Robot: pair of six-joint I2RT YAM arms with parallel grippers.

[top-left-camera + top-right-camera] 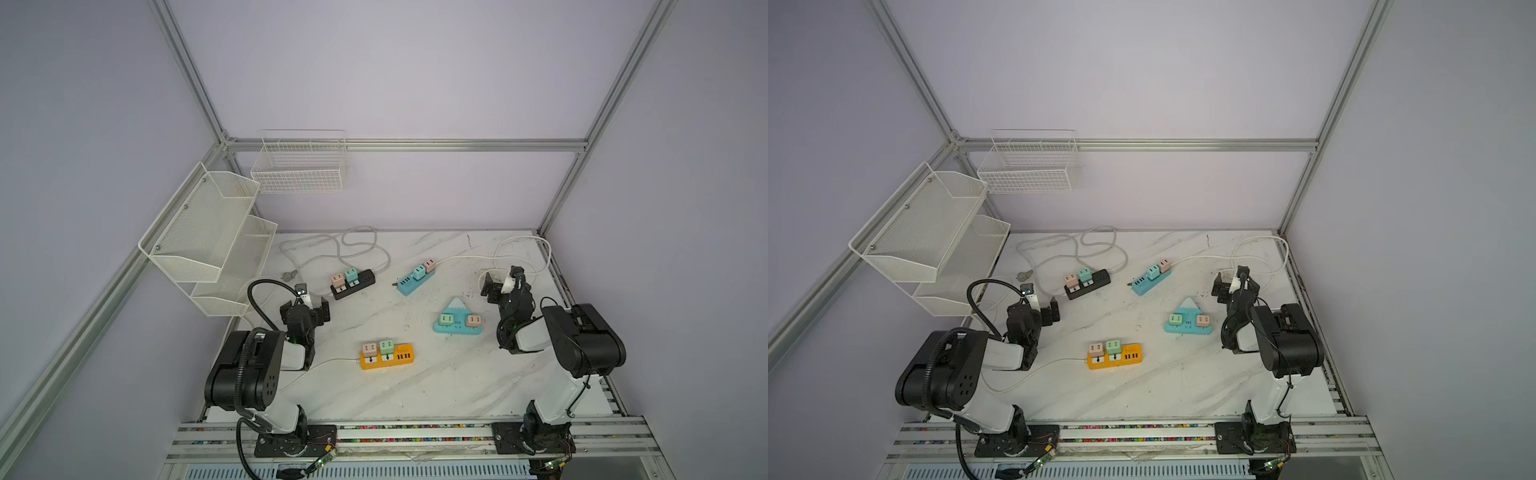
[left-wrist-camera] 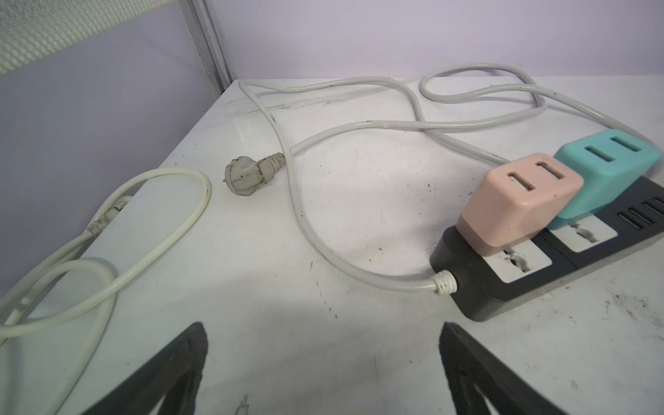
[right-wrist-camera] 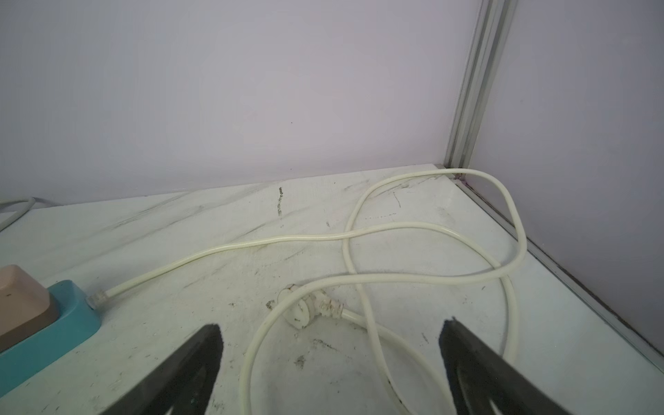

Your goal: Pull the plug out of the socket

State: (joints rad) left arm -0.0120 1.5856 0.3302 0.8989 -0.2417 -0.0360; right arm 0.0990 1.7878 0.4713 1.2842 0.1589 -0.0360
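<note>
I am finding no readable text, brand or number, even on the close black socket strip [image 2: 478, 294] and pink plug [image 2: 517, 204].

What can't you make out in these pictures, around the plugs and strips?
- Black strip: far end cut off by the left wrist view's edge.
- Teal strip: mostly cut off by the right wrist view's edge; only its pink plug shows.
- Orange strip's cord: runs behind the left arm in both top views.
- Plug prongs: hidden inside the sockets, every view.
- Socket markings: too small in top views.
</note>
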